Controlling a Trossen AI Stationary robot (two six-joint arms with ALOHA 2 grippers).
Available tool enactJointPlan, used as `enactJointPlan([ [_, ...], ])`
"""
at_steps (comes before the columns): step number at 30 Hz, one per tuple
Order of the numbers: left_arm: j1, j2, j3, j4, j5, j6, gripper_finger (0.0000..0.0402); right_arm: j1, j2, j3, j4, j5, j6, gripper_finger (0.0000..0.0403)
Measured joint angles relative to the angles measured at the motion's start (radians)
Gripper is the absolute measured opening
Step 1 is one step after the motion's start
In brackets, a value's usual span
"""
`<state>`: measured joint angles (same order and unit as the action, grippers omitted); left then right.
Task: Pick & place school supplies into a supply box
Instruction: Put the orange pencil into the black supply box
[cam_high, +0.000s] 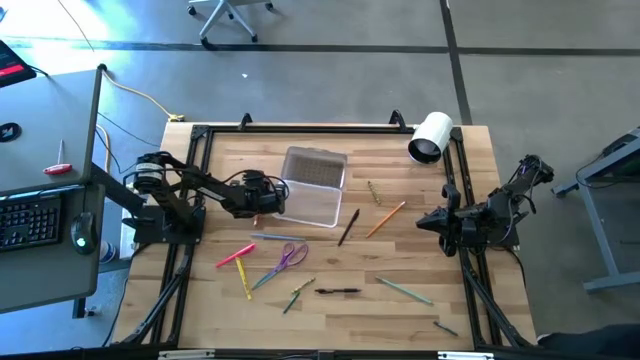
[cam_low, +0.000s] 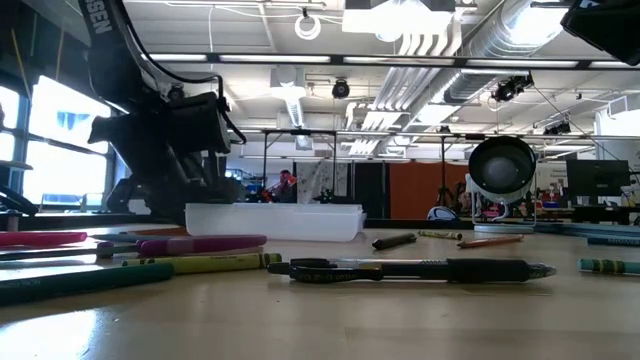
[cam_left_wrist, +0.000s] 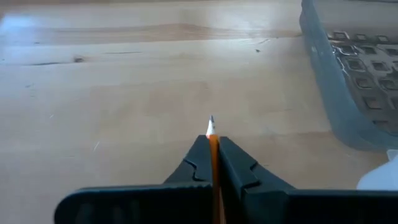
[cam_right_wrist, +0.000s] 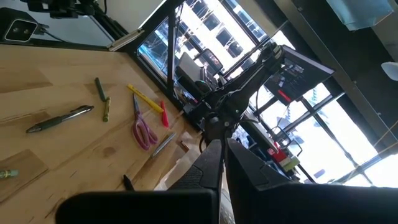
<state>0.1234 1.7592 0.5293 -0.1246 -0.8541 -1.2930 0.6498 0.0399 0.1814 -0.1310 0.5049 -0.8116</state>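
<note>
Though pinched, orange pencil (cam_left_wrist: 213, 155), sharpened.

Between our left gripper's (cam_left_wrist: 213, 163) fingers (cam_left_wrist: 239, 171) stands a pencil (cam_left_wrist: 212, 140), its tip poking out past the fingertips over bare table (cam_high: 400, 320). Just to one side of those fingers lies the supply box (cam_high: 313, 188), its lid (cam_high: 316, 165) folded open behind it. On the table before the fingers lie markers (cam_high: 237, 256), scissors (cam_high: 288, 258) and a pen (cam_high: 337, 291); beyond the box lie more pens and pencils. Our right gripper (cam_high: 424, 221) waits well apart at the table's far edge, fingers pressed together, with a white cylinder near that edge.
</note>
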Motion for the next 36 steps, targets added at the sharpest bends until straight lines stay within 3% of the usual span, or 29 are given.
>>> enactJointPlan([
  [25, 0.002, -0.177, -0.003, -0.014, 0.04, 0.109, 0.001, 0.0, 0.0, 0.0, -0.001, 0.0, 0.0, 0.0],
  [32, 0.0, -0.179, 0.0, -0.046, 0.141, 0.103, 0.0083, 0.0, 0.0, 0.0, 0.0, 0.013, 0.0, 0.0],
  [36, -0.022, -0.181, 0.002, -0.103, 0.142, 0.071, 0.0099, 0.0, 0.0, 0.0, 0.0, 0.012, 0.0, 0.0],
])
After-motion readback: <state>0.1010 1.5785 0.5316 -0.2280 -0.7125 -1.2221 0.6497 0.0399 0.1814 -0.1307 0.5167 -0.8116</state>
